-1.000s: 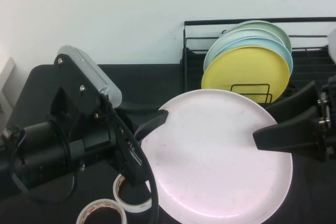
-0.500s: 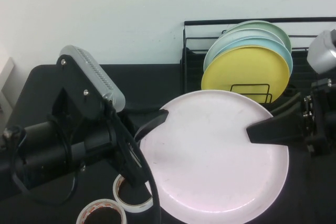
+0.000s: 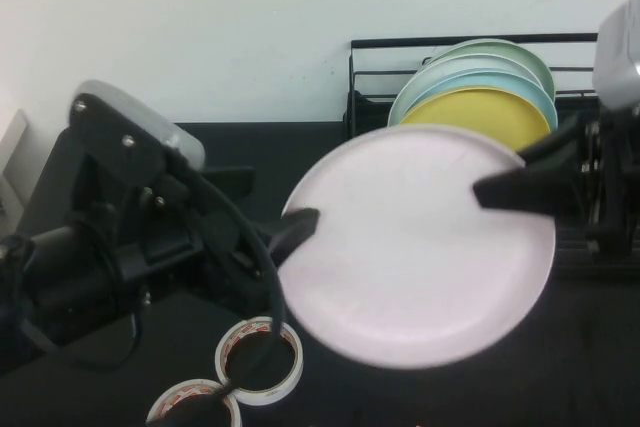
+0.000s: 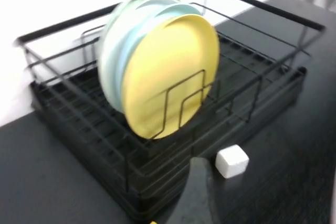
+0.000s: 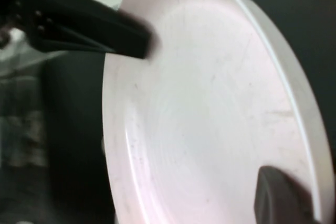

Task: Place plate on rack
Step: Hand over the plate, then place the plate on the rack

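pale pink plate fills view, a gripper pinching its rim.

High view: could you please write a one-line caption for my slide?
Right end effector holds the pink plate before the rack.

Plate: smooth matt plastic, faint scuffs. Rack: black metal wire.

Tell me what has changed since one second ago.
The plate, held at its edge by the right gripper, rose and tilted toward the rack, now covering more of the yellow plate. The tape rolls stayed.
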You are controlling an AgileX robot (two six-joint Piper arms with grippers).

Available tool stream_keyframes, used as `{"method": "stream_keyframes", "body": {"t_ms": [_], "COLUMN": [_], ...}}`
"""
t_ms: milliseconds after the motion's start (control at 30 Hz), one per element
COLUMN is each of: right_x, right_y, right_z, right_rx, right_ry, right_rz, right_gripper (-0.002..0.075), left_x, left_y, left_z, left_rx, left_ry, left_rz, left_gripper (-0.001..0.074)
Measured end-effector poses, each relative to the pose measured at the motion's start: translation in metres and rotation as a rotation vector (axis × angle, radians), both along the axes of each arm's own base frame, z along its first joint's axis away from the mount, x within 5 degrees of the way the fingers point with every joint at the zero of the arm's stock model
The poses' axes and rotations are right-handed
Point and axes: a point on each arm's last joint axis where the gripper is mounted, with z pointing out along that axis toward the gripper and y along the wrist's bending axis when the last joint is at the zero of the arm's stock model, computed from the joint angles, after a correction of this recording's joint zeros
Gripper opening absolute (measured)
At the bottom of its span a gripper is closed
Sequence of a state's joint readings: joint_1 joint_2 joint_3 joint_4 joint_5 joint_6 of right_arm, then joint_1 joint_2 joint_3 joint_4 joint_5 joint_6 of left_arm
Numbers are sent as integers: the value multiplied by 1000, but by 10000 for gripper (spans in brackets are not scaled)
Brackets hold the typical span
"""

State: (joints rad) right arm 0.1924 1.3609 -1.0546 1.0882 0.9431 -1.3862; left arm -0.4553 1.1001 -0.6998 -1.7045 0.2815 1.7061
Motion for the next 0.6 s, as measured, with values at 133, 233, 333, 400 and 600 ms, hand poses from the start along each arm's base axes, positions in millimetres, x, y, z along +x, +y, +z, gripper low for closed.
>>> {"method": "stream_keyframes", "body": {"t_ms": [133, 233, 333, 400, 600], "right_x": [9, 17, 25, 30, 47], "right_y": [-5, -10, -15, -18, -21], "right_z": [18, 32, 45, 51, 52], "right_rx": [-95, -193, -256, -285, -379], "right_ry": [-138, -248, -361, -446, -629], "right_rz": [-17, -38, -86, -116, -139], "right_gripper": [101, 100, 101, 100, 100], "left_x": [-3, -6, -9, -13, -33], "left_y": [11, 26, 44, 58, 82], "left_z": [10, 20, 28, 31, 24], "left_rx": [-45, -55, -58, -54, -60], "left_ry": [0, -32, -65, -81, -90], "left_rz": [112, 248, 411, 528, 685], "left_gripper": [494, 384, 228, 109, 8]}}
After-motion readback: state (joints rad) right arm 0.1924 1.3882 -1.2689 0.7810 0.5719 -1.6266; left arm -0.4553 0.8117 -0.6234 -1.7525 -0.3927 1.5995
